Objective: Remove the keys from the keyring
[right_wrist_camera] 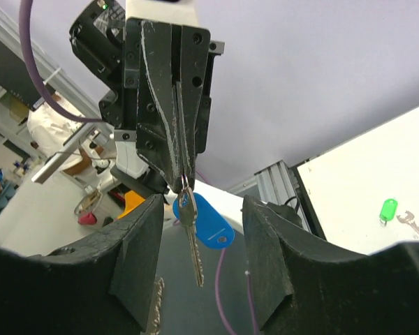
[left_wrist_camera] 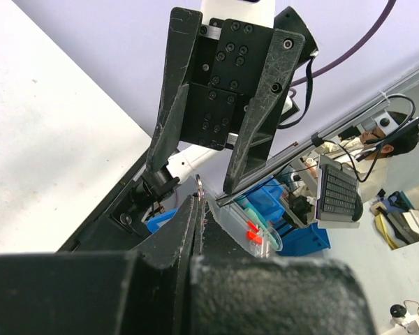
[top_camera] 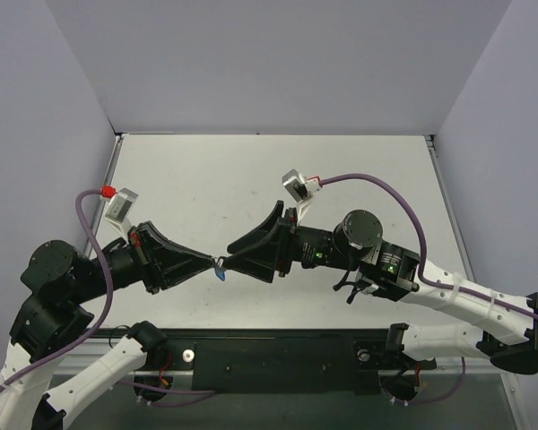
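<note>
My left gripper (top_camera: 212,262) is shut on the thin ring of the keyring and holds it above the table. In the right wrist view the blue tag (right_wrist_camera: 208,222) and the small silver key (right_wrist_camera: 193,246) hang down from the left gripper's closed tips (right_wrist_camera: 180,178). The blue tag also shows in the top view (top_camera: 221,276). My right gripper (right_wrist_camera: 201,259) is open, with one finger on each side of the hanging key and touching nothing. In the left wrist view the ring (left_wrist_camera: 198,182) sticks out of my shut left gripper (left_wrist_camera: 198,206), and the open right gripper (left_wrist_camera: 199,178) faces it.
A green tag (right_wrist_camera: 387,209) and another silver key (right_wrist_camera: 408,222) lie on the white table (top_camera: 206,179), far from both grippers. A black mounting rail (top_camera: 278,345) runs along the near edge. Grey walls enclose the table.
</note>
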Motion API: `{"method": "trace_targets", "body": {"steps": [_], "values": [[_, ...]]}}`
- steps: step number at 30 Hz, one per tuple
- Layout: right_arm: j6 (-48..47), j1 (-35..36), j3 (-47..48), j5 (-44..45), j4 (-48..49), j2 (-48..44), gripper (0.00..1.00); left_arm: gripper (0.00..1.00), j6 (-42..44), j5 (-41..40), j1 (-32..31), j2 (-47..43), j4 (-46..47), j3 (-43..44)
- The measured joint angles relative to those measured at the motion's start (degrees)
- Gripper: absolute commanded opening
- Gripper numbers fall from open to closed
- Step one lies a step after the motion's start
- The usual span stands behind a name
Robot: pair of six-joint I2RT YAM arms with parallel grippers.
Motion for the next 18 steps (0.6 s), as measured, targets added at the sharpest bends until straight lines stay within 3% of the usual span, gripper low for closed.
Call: {"method": "trace_targets", "body": {"steps": [18], "values": [[3.34, 0.0, 0.04, 1.44, 5.42, 3.02, 0.25, 0.0, -3.17, -5.92, 0.0, -0.92, 2.12, -0.44]]}}
